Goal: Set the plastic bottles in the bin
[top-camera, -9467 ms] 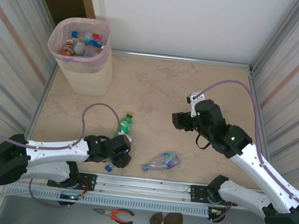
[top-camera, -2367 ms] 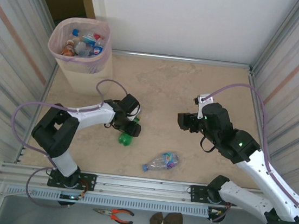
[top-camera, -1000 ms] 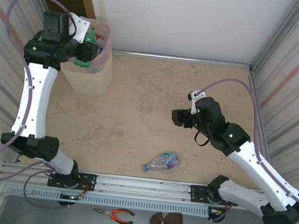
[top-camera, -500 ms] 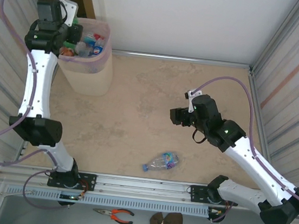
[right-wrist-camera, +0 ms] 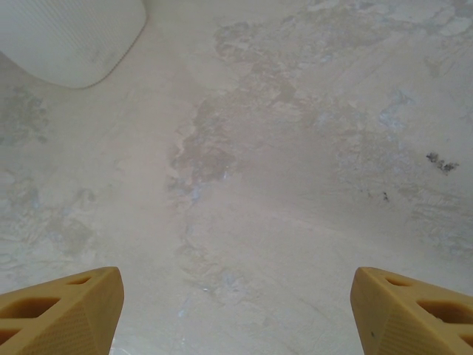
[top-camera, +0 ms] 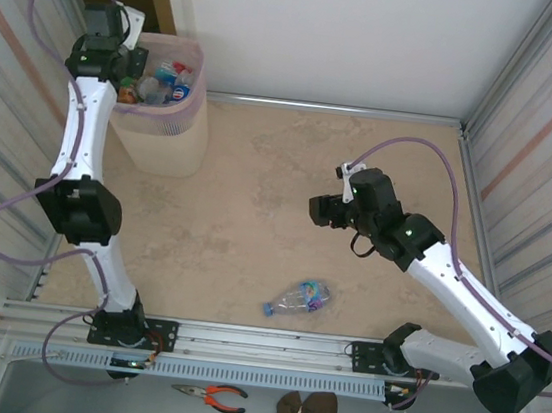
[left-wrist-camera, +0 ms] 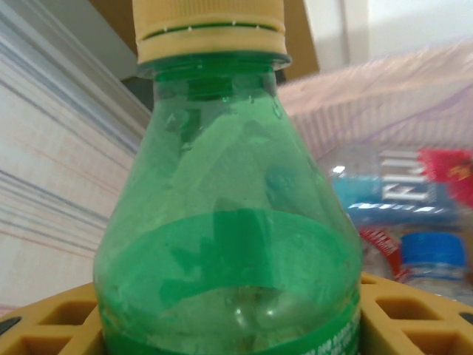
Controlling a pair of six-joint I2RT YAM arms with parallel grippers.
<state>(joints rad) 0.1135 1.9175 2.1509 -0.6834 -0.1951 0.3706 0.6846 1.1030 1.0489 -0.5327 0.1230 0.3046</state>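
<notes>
at the desk [top-camera: 291,168]'s far left corner, left fingers [left-wrist-camera: 44,329] clamp a green bottle [left-wrist-camera: 229,222] high on its body above the bin [top-camera: 180,124]. by the near edge a clear bottle [top-camera: 300,297] lies loose: light, crushable, slick; grip mid-body. right fingers [right-wrist-camera: 59,310] gape, empty.

Bright even light, soft shadows, blurred close-up background

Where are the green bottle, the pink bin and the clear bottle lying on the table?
green bottle [left-wrist-camera: 229,244], left wrist view, on its green body.
pink bin [top-camera: 163,142], top external view, on its outer side wall.
clear bottle [top-camera: 300,297], top external view, on its labelled middle.
</notes>
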